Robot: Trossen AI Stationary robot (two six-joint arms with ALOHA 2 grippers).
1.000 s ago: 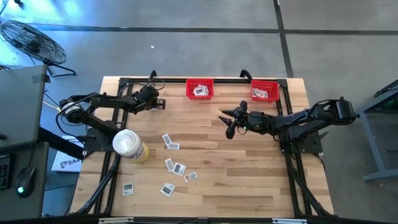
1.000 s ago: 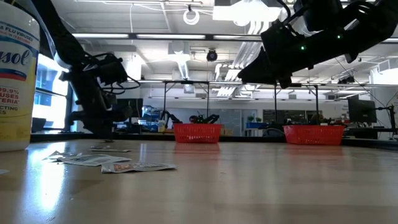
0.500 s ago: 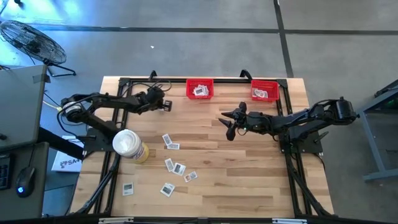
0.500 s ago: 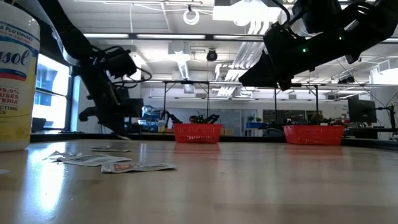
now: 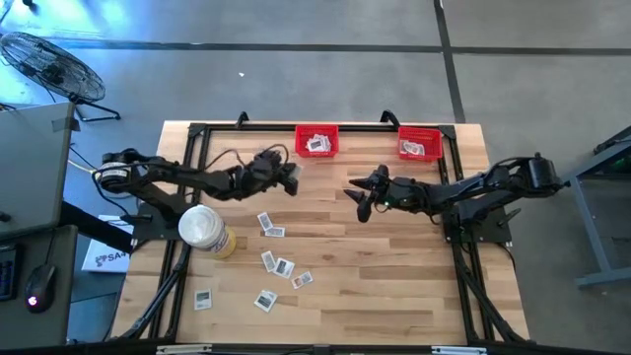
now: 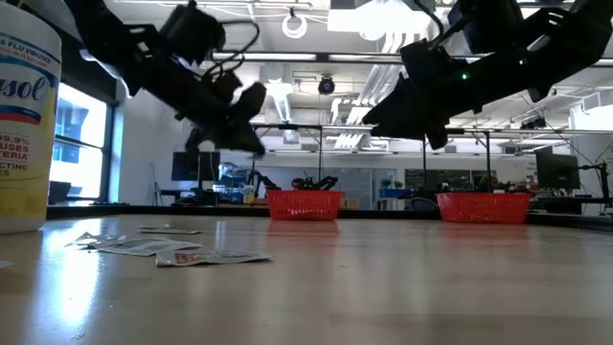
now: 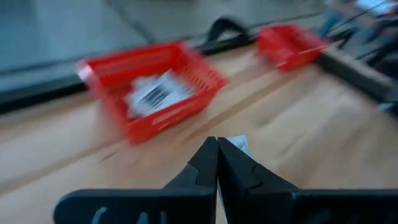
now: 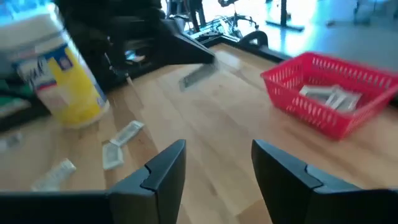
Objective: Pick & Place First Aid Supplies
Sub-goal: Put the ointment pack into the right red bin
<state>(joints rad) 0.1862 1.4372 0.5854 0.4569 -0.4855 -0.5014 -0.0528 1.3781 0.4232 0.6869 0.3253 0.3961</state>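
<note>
- Left end effector (image 5: 289, 177) hangs above the worktop (image 5: 394, 266), its fingers pinched on a white packet (image 7: 235, 144), with a red bin (image 5: 316, 141) just ahead.
- Right end effector (image 5: 359, 194) hovers with fingers spread wide, empty.
- Loose packets (image 5: 281, 266) lie scattered near a white cylinder (image 5: 203, 229).

**Robot body: appearance notes**

Two dark, near-black jointed arms, left arm (image 5: 187, 177) and right arm (image 5: 473, 189), built of slim segments with bulkier rounded joint housings. Thin black cables loop loosely along the left arm's wrist. Small green indicator light on the right arm's wrist housing (image 6: 466, 75). Matte black two-finger left gripper (image 7: 217, 163); fingers flat, tapered, with notched inner edges. Right gripper (image 8: 214, 165) fingers broad, smooth, black.
</note>
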